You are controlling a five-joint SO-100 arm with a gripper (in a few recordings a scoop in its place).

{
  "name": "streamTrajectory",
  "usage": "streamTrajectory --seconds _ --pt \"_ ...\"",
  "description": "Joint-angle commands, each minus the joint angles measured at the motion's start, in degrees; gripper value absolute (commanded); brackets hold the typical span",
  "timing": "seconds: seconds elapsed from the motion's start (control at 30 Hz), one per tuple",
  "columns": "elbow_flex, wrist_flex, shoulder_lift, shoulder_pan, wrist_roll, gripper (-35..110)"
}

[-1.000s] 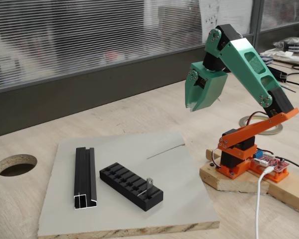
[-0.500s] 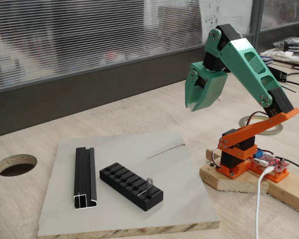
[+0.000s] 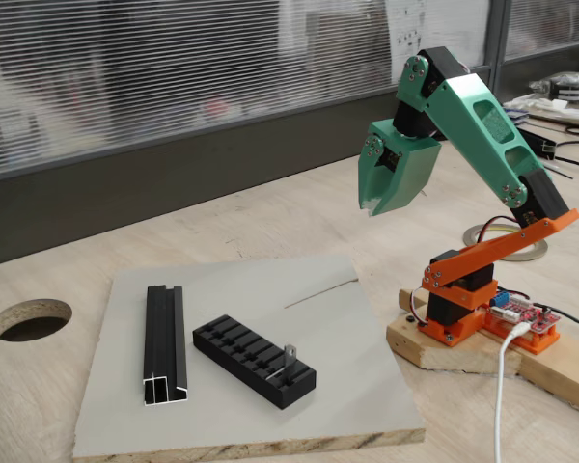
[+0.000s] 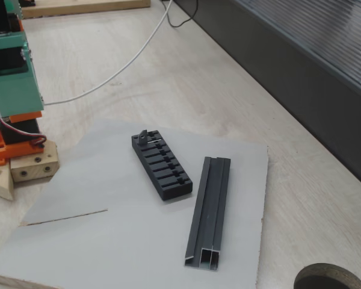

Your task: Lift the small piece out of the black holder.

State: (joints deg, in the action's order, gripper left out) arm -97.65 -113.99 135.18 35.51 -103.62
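Small piece (image 3: 290, 355): thin grey metal tab, stood upright on edge in a slot at one end of the black holder (image 3: 254, 360), its flat face showing in a fixed view. In the other fixed view it (image 4: 144, 136) appeared dark and small at the holder's end nearest the arm base; its outline was hard to make out there.

Black holder (image 4: 162, 164): long low slotted block, long axis running diagonally across the grey board (image 3: 347, 386), well below and to the left of the hand in a fixed view. The tab-bearing end pointed toward the board's near edge in that view.

Black rail (image 3: 164, 342): longer U-channel with silvery cut end, lay beside the holder on the side farther from the hand, apart from it; also seen (image 4: 209, 211) in the other fixed view.

Hand (image 3: 372, 208): green, raised in the air on the folded arm, tips pointing down, held nothing. Fingers close together, a narrow gap at most between the tips. In the other fixed view a green part of the arm was cut off at the left edge.

Tabletop (image 3: 270, 222): pale wood, carried the board and the arm's orange base (image 3: 482, 309).

Change from the earlier frames: none visible; hand, tab, holder and rail all kept their places.
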Motion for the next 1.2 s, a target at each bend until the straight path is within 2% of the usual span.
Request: streamTrajectory --seconds 0.0,1.17 --pt "0.2 -1.7 4.3 0.4 -0.6 13" --pt "0.2 -1.7 4.3 1.0 -0.8 13"
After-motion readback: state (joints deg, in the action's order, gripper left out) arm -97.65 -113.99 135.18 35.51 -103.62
